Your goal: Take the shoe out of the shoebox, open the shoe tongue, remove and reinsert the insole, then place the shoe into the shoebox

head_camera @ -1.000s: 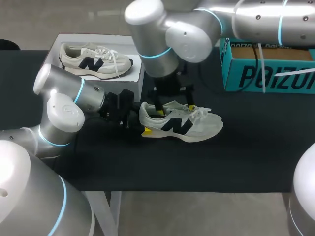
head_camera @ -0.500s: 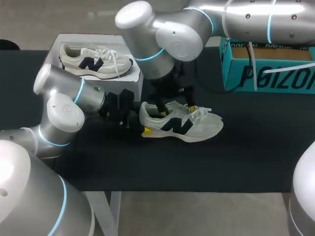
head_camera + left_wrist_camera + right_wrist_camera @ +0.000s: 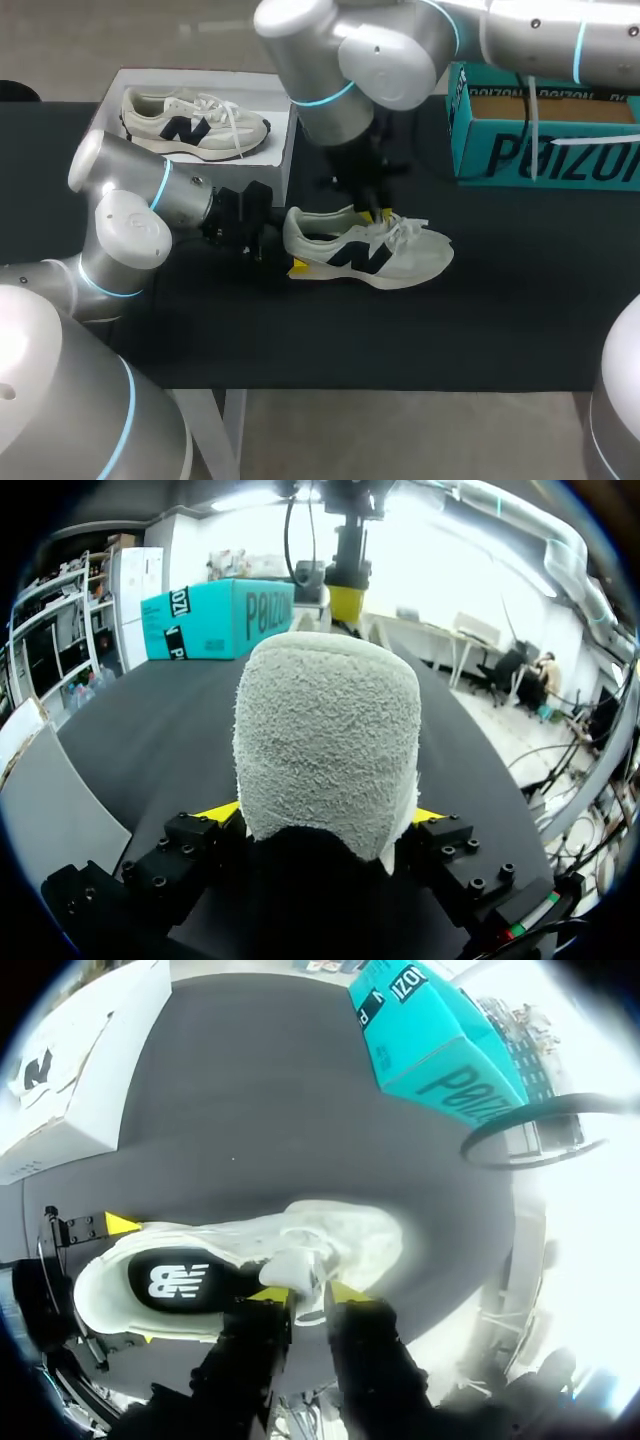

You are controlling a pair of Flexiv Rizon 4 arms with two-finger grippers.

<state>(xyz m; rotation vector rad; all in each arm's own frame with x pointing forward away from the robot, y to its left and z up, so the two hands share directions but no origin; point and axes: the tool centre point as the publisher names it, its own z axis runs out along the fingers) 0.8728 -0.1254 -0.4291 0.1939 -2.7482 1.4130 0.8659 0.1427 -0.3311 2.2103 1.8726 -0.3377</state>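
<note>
The left fingers (image 3: 215, 812) clamp the heel of the shoe (image 3: 370, 255), which stands on its sole on the tabletop (image 3: 450, 330) ahead of them, while the right fingers (image 3: 268, 1296) pinch its tongue (image 3: 295, 1268) between their tips.

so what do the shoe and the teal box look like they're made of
The shoe looks like pale suede or brushed fabric: its heel shows a fuzzy, matte nap up close. The teal box looks like matte printed cardboard, judging by the plain brown surface showing along its top.
</note>
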